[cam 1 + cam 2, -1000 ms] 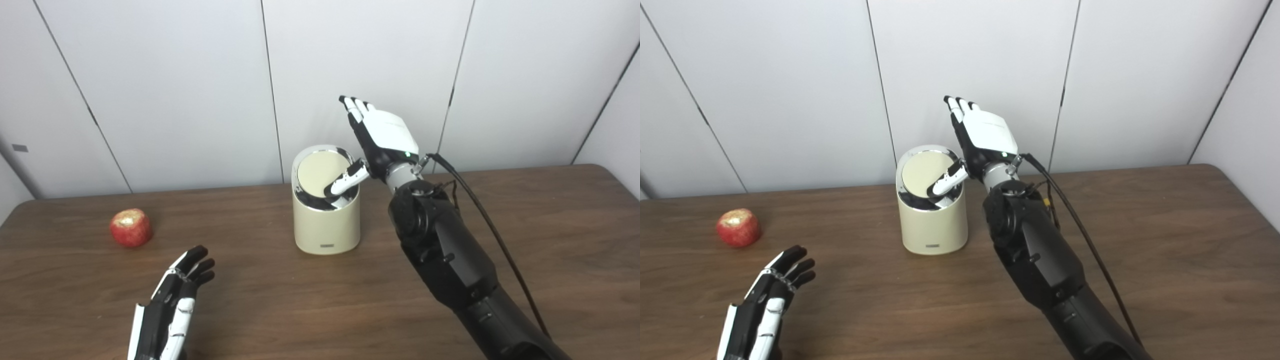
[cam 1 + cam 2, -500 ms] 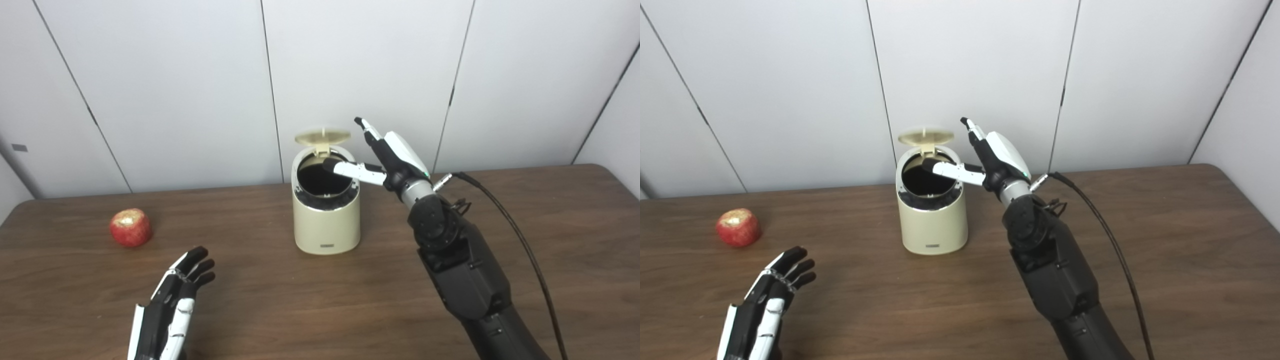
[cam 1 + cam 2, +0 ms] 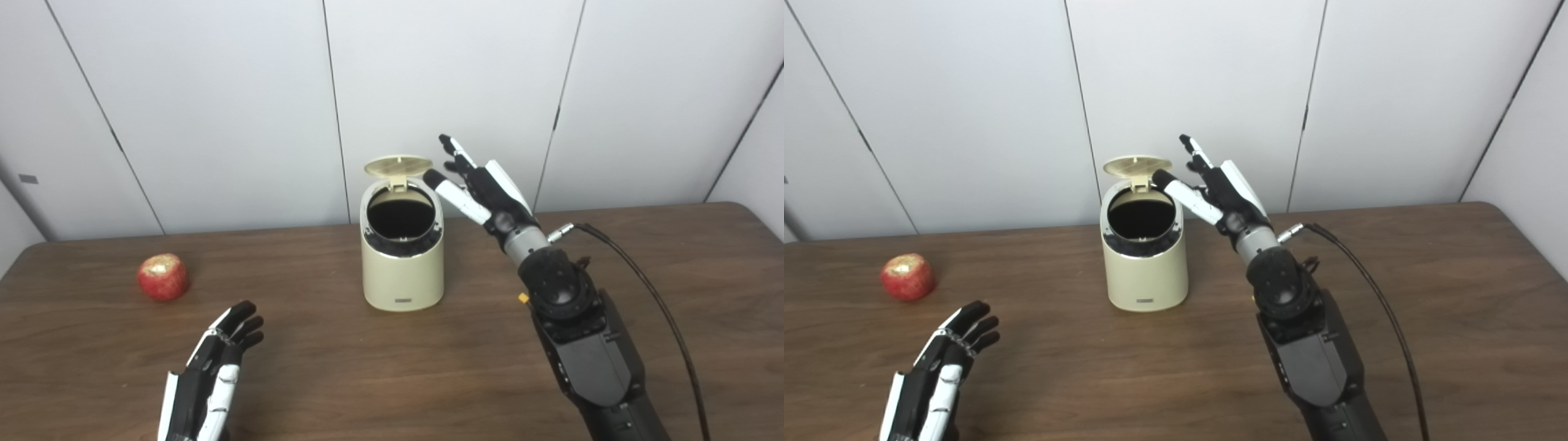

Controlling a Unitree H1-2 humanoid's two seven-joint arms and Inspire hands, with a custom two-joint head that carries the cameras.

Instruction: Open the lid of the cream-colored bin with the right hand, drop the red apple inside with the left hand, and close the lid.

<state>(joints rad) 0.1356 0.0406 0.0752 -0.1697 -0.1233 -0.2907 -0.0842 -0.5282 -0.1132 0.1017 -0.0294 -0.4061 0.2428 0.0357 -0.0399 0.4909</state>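
Observation:
The cream-colored bin (image 3: 403,269) stands mid-table with its round lid (image 3: 398,165) flipped up at the back, showing a dark inside. My right hand (image 3: 481,187) hovers open just right of the bin's rim, thumb stretched toward the lid, holding nothing. The red apple (image 3: 162,277) lies on the table far to the left. My left hand (image 3: 211,373) hovers open near the front left edge, below and to the right of the apple.
A brown wooden table (image 3: 643,269) fills the scene, with white wall panels (image 3: 214,92) close behind the bin. A black cable (image 3: 649,294) trails from my right wrist across the table's right side.
The lid was shut under my right thumb a second ago and now stands up. My right hand has drawn back to the right of the rim. The left hand and apple stayed put.

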